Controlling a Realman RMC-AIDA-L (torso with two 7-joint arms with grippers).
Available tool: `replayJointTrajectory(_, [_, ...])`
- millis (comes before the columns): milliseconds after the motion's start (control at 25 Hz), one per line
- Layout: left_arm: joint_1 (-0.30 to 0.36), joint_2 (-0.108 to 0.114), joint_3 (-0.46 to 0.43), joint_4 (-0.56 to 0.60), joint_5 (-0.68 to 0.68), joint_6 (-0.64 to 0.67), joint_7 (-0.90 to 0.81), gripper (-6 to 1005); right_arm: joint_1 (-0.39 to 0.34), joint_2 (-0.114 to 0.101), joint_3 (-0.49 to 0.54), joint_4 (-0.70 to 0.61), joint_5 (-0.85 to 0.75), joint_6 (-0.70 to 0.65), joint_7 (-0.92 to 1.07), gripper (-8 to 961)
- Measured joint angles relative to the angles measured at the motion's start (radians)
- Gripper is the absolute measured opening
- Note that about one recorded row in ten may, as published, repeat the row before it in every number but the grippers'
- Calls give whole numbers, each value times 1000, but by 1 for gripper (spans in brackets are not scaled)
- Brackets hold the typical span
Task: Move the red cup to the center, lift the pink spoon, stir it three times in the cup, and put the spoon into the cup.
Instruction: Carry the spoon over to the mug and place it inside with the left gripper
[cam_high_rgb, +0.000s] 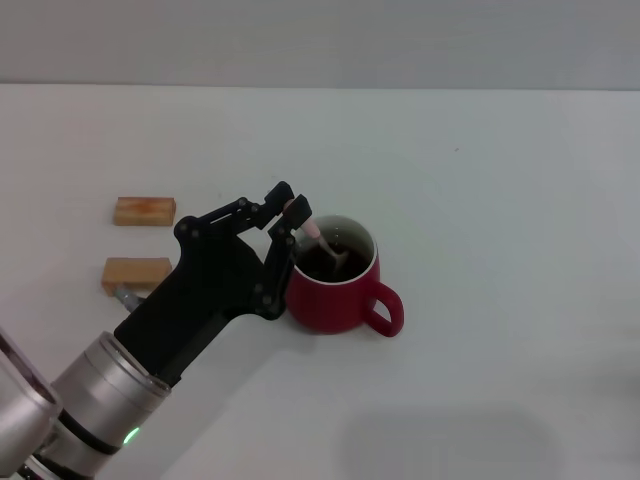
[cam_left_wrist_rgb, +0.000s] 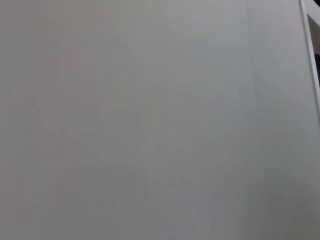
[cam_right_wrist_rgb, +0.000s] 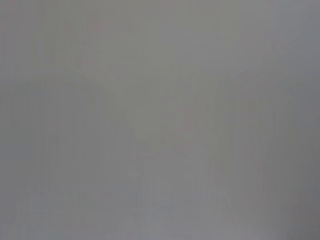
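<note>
A rounded dark-red ceramic cup (cam_high_rgb: 335, 283) with a white inner wall and dark liquid stands near the middle of the white table (cam_high_rgb: 480, 180), its loop handle turned toward the near right corner. The left arm reaches in from the near left corner, its silver forearm rising into a black wrist, and the black left gripper (cam_high_rgb: 295, 220) sits at the cup's left rim, tilted toward the cup. Its jaws are pinched on the pale pink handle of a small thin pink spoon (cam_high_rgb: 326, 243), which slants down into the cup with its grey bowl in the liquid. Two small wooden blocks lie toward the table's left edge, one (cam_high_rgb: 145, 211) farther back, the other (cam_high_rgb: 136, 273) nearer and partly behind the arm. The right gripper is not in sight; the right wrist view shows only blank grey, the left also a white edge and something dark at its right.
</note>
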Motion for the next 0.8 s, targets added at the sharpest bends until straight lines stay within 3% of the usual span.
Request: replayJointTrajectory(800, [-24, -1, -33, -32, -3, -14, 9, 131, 2, -1, -2, 3, 0, 0, 0, -2])
